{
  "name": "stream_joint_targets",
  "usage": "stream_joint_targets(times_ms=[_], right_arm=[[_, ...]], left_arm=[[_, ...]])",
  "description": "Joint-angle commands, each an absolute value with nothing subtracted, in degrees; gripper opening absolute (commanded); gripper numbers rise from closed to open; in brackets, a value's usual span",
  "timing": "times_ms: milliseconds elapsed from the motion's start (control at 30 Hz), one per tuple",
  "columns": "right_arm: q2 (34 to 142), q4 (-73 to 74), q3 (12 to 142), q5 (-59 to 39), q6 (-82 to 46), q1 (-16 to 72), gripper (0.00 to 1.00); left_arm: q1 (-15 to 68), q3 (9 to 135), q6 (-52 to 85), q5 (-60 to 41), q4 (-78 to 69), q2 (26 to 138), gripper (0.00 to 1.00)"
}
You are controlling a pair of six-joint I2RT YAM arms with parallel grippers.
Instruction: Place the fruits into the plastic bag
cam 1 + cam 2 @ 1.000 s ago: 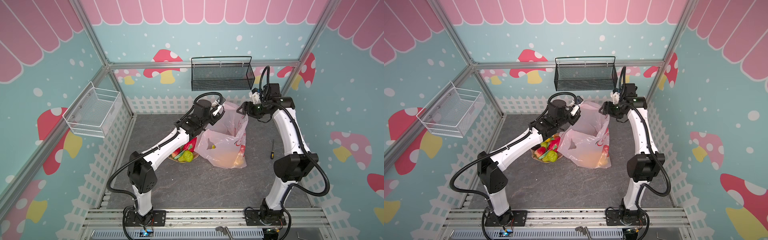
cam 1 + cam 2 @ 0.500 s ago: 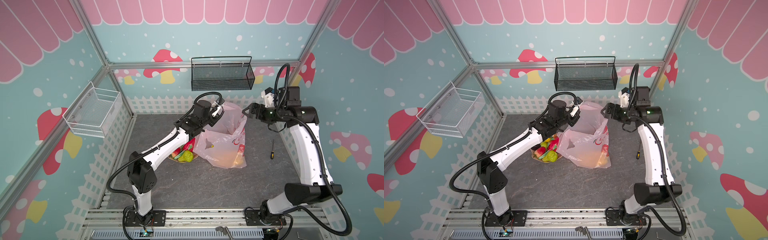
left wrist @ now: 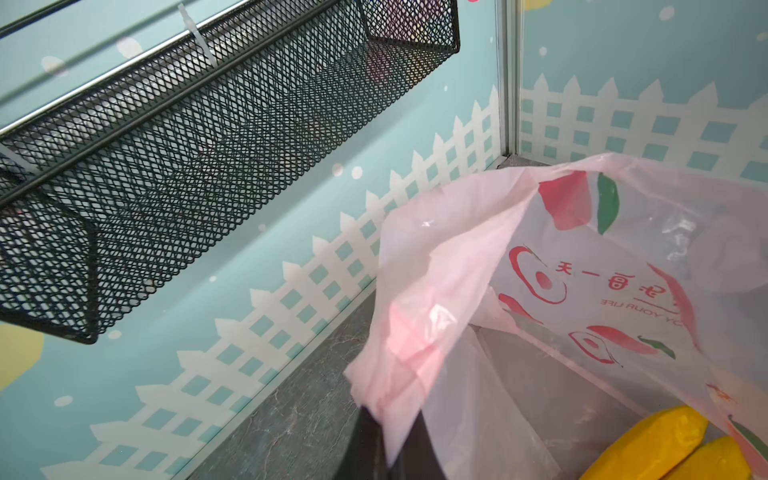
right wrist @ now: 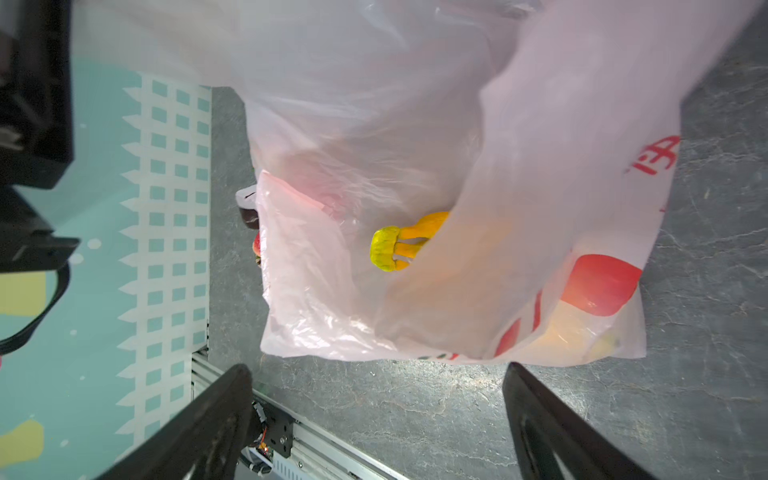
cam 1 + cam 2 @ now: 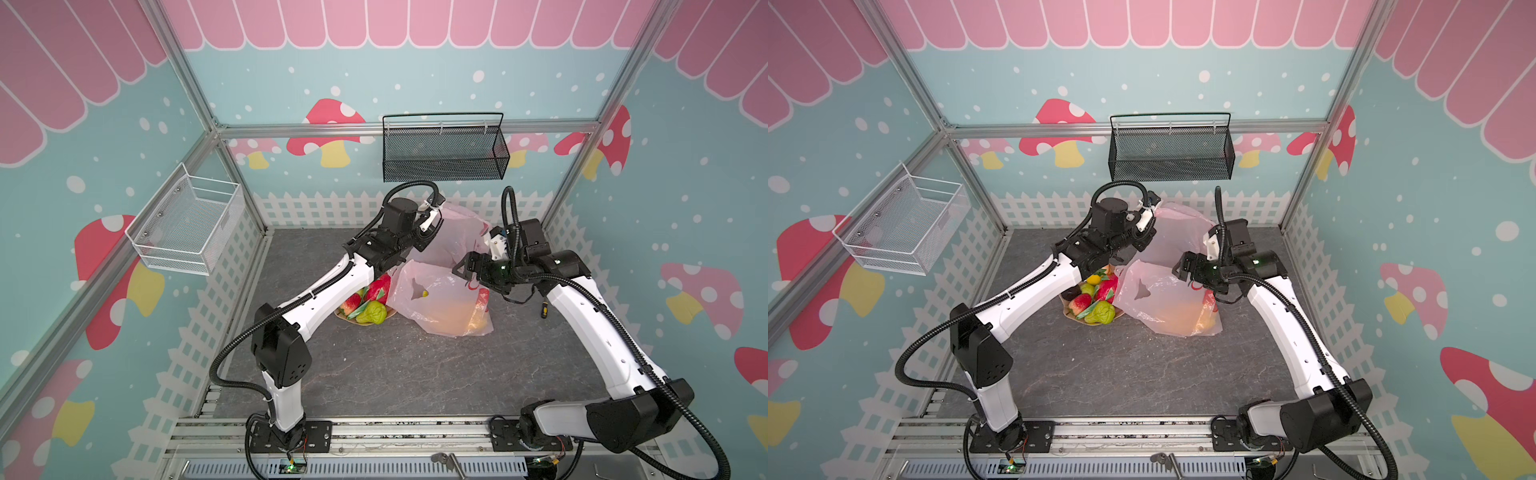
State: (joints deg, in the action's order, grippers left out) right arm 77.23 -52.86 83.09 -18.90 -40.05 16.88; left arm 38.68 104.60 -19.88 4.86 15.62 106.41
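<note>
Reach the spread right pincer [image 5: 460, 268] toward the bag [image 5: 440, 299] just below it, with the left pincer [image 3: 386, 428] pinching the bag's rim high.

Translucent pink plastic bag [image 5: 440, 299] lies mid-table, with the yellow toy banana bunch [image 4: 399, 245] inside it. Tan wavy-edged dish [image 5: 1070, 313] sits just left of the bag (glossy toy fruits [image 5: 1096, 301] heaped on it). Black mesh basket [image 5: 442, 153] hangs on the back wall behind, white wire basket [image 5: 187, 226] on the left wall.

Glossy translucent plastic bag [image 5: 444, 309], matt metal-mesh basket [image 5: 444, 160].
</note>
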Motion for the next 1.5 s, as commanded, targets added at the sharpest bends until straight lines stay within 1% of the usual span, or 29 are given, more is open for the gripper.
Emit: stream_joint_targets(times_ms=[0,367,533,600,700,767,800,933,1100,1300,1333,1433,1467], right_arm=[[77.83,-49.95,82.37,-15.40,-42.84,16.78,0.94],[82.63,-49.95,85.72,-11.30,-42.89,16.57,0.91],[83.73,-50.06,85.74,-11.00,-42.71,16.48,0.79],[82.86,-50.42,85.24,-10.57,-42.29,16.53,0.66],[81.29,-50.71,83.21,-11.11,-41.97,16.52,0.43],[80.05,-50.64,81.83,-11.72,-42.21,16.60,0.25],[79.51,-50.67,81.45,-12.01,-42.21,16.59,0.18],[78.06,-51.32,80.16,-12.82,-42.03,16.60,0.01],[75.83,-51.81,78.91,-13.75,-42.46,16.61,0.00],[74.97,-52.22,77.63,-16.30,-41.13,16.66,0.00],[74.80,-52.21,77.66,-16.49,-40.75,16.61,0.00],[74.62,-52.51,77.78,-17.83,-39.47,16.61,0.00],[74.78,-52.64,77.71,-18.30,-39.07,16.61,0.00]], left_arm=[[38.59,104.15,-19.60,3.70,16.51,104.37,0.00],[38.37,105.27,-19.53,2.82,16.52,105.95,0.00],[37.52,106.91,-18.37,2.22,16.66,107.27,0.00],[36.85,108.39,-17.23,1.90,17.09,108.40,0.00],[35.53,111.63,-15.01,1.06,17.85,110.64,0.00],[34.91,114.56,-14.32,-0.10,18.84,112.75,0.00],[34.65,116.30,-14.16,-0.17,19.54,113.96,0.00],[33.51,121.34,-12.40,-0.74,21.43,118.19,0.00],[31.42,125.25,-7.03,-2.65,21.58,121.37,0.00],[30.24,135.07,-2.61,-2.07,23.89,127.38,0.03],[30.10,136.09,-2.11,-1.73,24.14,128.04,0.05],[29.57,137.08,0.16,-0.36,24.22,128.66,0.18],[29.37,137.23,1.11,-0.44,24.34,128.74,0.26]])
